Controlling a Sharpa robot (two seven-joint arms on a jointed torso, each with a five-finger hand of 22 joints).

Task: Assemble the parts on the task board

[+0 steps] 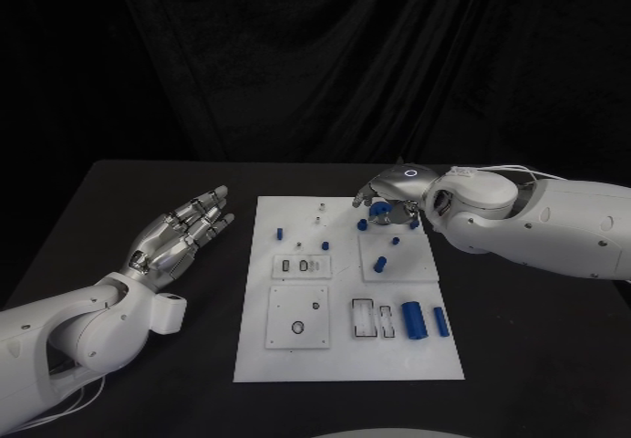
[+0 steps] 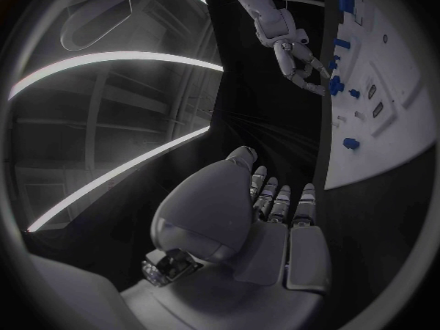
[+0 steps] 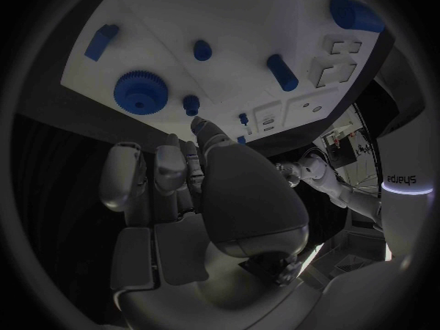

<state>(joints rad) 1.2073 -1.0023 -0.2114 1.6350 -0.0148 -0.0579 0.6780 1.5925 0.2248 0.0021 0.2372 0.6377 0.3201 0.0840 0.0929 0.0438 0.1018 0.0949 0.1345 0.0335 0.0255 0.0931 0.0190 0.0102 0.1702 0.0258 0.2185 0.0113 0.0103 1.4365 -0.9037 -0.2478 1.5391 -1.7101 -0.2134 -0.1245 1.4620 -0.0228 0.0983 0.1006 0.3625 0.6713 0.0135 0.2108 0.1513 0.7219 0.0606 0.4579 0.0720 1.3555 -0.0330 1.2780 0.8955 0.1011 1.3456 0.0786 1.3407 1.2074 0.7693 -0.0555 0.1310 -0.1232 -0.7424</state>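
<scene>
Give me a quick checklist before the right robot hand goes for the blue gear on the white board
1. Right robot hand is above the blue gear: ok.
2. Right robot hand holds nothing, by its wrist view: ok.
3. Gear teeth clear of fingers and neighbouring blue pegs: ok in the right wrist view.
4. Left robot hand is off the board, fingers apart over the black table: ok.
5. Gear loose or seated on a post: cannot tell.
6. Two large blue cylinders lie at the board's near right, out of the way: ok.
</scene>
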